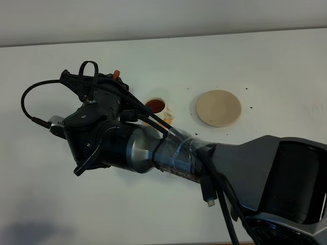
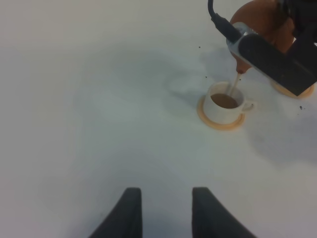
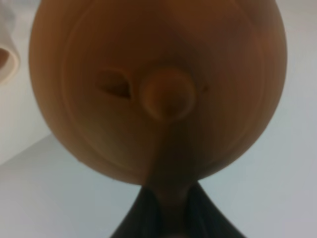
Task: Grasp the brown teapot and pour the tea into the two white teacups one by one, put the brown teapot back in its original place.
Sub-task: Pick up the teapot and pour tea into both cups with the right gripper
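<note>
My right gripper (image 3: 168, 210) is closed tight on the loop handle of the round reddish-brown clay teapot (image 3: 158, 89), whose handle-to-spout axis runs straight away from my fingers with the spout tipped down. From the spout a thin stream drops into the small white ceramic teacup (image 2: 217, 110) directly beneath it, which sits on an orange round coaster (image 2: 220, 124) and looks well filled. The other white teacup (image 1: 156, 105) stands just beside my wrist on the side toward my arm's base, and dark tea shows in it, so I judge this to be the last pour. Beyond that cup, in the same direction and back along my forearm, lies the round flat beige disc (image 1: 218, 108), bare, where the pot belongs. My left gripper (image 2: 166, 218) hangs open and empty over the white table (image 2: 74, 99), well apart from the cup, so the return falls to my right arm.
</note>
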`<act>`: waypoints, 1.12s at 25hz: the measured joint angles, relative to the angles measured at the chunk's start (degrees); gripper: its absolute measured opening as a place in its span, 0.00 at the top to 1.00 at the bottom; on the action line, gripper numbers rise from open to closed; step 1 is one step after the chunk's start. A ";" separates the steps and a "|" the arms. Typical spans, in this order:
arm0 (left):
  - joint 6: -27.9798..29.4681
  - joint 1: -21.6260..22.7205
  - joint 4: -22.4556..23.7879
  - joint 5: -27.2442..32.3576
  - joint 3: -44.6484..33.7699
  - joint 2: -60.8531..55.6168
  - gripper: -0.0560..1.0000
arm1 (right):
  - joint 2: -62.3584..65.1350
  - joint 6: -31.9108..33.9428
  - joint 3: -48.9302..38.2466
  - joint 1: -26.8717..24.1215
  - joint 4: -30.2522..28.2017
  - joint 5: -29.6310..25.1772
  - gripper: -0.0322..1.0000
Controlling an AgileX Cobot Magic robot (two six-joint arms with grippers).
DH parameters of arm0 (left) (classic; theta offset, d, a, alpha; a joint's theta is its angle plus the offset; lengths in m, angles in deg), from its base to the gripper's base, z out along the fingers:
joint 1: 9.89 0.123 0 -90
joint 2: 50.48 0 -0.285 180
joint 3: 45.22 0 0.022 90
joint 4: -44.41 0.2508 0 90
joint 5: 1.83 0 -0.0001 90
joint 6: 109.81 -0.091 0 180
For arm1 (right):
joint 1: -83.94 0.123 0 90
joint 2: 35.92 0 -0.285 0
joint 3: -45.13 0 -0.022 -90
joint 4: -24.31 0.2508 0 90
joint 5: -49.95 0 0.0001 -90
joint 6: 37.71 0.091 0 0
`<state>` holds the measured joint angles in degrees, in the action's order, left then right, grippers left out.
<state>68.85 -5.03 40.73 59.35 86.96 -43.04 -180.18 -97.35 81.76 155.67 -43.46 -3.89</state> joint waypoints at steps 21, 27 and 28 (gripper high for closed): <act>-0.05 0.00 0.00 0.00 0.00 0.00 0.71 | 0.00 -2.32 0.00 0.49 -1.58 0.42 0.88; -0.05 0.00 0.00 0.00 0.00 0.00 0.71 | 0.00 -2.38 0.00 0.49 -2.31 0.66 0.88; -0.05 0.00 0.00 0.00 0.00 0.00 0.71 | 0.00 -2.38 0.00 0.49 -2.37 0.71 0.88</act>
<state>68.80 -5.03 40.73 59.35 86.96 -43.04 -180.18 -99.73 81.76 156.16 -45.82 -3.18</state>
